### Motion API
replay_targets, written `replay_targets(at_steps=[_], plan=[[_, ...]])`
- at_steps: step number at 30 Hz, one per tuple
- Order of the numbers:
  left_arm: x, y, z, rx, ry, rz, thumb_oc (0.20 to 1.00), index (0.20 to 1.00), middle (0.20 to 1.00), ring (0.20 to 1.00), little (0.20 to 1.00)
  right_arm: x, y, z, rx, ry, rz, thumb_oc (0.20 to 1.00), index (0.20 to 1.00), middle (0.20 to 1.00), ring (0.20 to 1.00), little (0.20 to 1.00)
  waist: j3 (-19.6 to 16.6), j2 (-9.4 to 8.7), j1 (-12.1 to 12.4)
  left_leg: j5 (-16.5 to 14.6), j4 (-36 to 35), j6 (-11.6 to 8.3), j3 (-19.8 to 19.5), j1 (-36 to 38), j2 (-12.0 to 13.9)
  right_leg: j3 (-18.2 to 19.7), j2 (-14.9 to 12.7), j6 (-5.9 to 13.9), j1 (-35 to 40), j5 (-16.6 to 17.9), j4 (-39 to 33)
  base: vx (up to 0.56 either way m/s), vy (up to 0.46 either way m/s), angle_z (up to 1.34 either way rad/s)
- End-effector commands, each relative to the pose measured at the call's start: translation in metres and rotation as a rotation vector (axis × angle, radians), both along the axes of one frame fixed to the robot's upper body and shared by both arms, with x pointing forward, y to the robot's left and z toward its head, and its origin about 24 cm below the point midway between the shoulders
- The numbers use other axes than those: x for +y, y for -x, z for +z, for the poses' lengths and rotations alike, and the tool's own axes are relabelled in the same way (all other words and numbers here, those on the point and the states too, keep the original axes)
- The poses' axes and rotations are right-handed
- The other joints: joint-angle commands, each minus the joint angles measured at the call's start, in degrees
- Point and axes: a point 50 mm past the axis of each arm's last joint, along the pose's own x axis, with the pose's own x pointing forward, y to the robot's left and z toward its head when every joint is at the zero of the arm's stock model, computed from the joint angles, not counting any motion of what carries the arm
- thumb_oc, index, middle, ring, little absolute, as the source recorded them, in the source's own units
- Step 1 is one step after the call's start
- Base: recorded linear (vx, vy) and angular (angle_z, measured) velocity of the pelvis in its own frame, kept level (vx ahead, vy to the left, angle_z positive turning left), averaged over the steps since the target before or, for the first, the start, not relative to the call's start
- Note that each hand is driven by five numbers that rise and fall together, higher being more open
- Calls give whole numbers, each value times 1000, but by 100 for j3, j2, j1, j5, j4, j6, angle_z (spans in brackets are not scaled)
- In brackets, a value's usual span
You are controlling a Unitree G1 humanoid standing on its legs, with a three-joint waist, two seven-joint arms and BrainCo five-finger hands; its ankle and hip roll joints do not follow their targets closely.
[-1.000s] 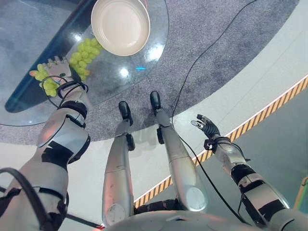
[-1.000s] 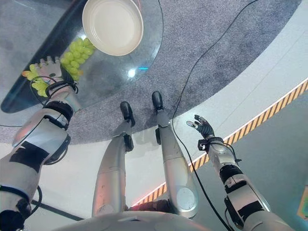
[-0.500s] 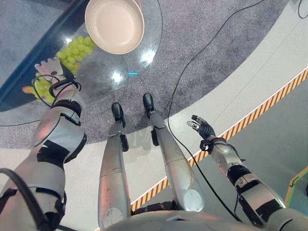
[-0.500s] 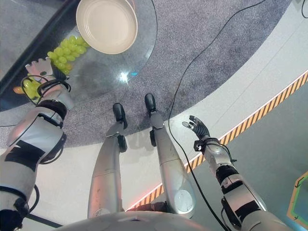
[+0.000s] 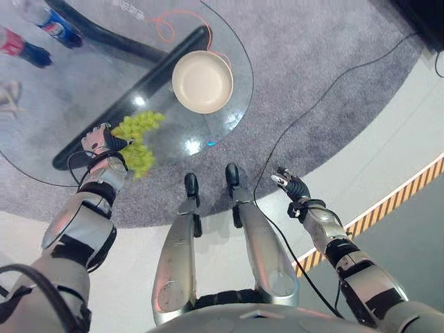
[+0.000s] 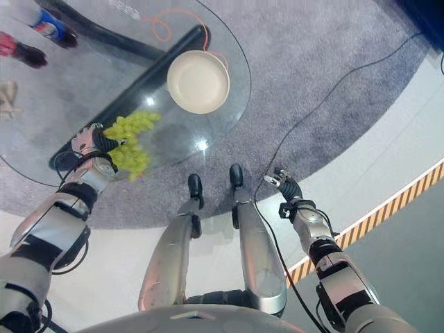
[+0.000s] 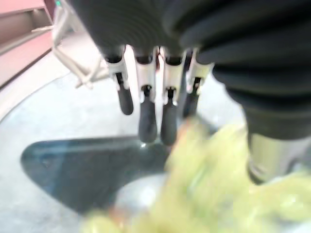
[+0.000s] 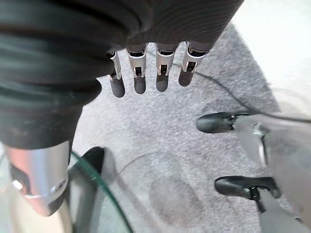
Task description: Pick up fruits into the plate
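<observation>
At the round glass table (image 5: 62, 83), a bunch of green grapes (image 5: 137, 142) was seen near the front edge, apart from the cream plate (image 5: 202, 82) further back, which held nothing. The left hand (image 5: 99, 141) was holding the grapes, fingers partly closed. The right hand (image 5: 291, 186) was held out over the grey carpet (image 5: 312, 62), fingers loosely extended and empty.

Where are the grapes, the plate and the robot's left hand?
grapes (image 5: 139, 135), left eye view, middle of the bunch.
plate (image 5: 202, 82), left eye view, bare inside of the dish.
left hand (image 5: 99, 141), left eye view, back of the hand.
</observation>
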Motion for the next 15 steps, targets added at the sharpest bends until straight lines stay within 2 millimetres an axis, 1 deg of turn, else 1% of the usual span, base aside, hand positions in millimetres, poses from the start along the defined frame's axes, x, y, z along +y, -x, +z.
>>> replay_targets(at_steps=[1, 3, 5, 7, 8, 9, 13, 14, 15], plan=[[4, 8, -5, -48, 128, -6, 200, 200, 200, 200, 200, -26, 21, -4, 2, 29, -49, 1000, 1000, 1000, 1000, 1000, -286, 432, 18, -545, -77, 12, -171, 442, -78, -207, 68, 228, 129, -793, 578, 106, 5, 9], [-2, 12, -12, -53, 162, -47, 200, 200, 200, 200, 200, -24, 25, -5, 4, 21, -57, 1000, 1000, 1000, 1000, 1000, -412, 450, 58, -588, -90, 13, -165, 607, -85, -252, -15, 239, 335, -805, 507, 93, -13, 2], [-10, 21, -23, -60, 225, -104, 200, 200, 200, 200, 200, -23, 32, -7, -3, 11, -58, 1000, 1000, 1000, 1000, 1000, -605, 474, 106, -632, -178, 18, -172, 895, -107, -291, -82, 244, 716, -798, 295, 100, -29, 10], [-13, 27, -27, -63, 265, -145, 200, 200, 200, 200, 200, -22, 36, -7, -12, -7, -52, 1000, 1000, 1000, 1000, 1000, -743, 481, 125, -647, -258, 25, -158, 1084, -117, -308, -124, 264, 944, -774, 149, 86, -29, 15], [-14, 31, -29, -63, 288, -170, 200, 200, 200, 200, 200, -20, 39, -8, -13, -19, -47, 1000, 1000, 1000, 1000, 1000, -840, 481, 135, -662, -311, 25, -157, 1208, -118, -313, -150, 276, 1105, -764, 46, 162, -47, 19], [-18, 38, -31, -56, 322, -216, 200, 200, 200, 200, 200, -18, 44, -7, -18, -33, -35, 1000, 1000, 1000, 1000, 1000, -1038, 489, 157, -678, -432, 29, -153, 1438, -126, -320, -191, 299, 1391, -743, -150, 172, -47, 19], [-19, 50, -36, -9, 335, -269, 200, 200, 200, 200, 200, -17, 53, -9, -22, -62, -45, 1000, 1000, 1000, 1000, 1000, -1349, 499, 189, -700, -588, 43, -172, 1784, -136, -329, -239, 335, 1809, -695, -408, 161, -46, 11], [-20, 56, -43, 33, 334, -280, 200, 200, 200, 200, 200, -15, 58, -13, -5, -72, -52, 1000, 1000, 1000, 1000, 1000, -1554, 503, 203, -726, -623, 54, -163, 1958, -129, -336, -251, 348, 2013, -688, -486, 290, -61, 11], [-20, 60, -47, 53, 331, -281, 200, 200, 200, 200, 200, -14, 62, -15, 5, -73, -54, 1000, 1000, 1000, 1000, 1000, -1671, 506, 207, -750, -637, 68, -159, 2060, -132, -329, -250, 350, 2122, -692, -519, 310, -58, 13]])
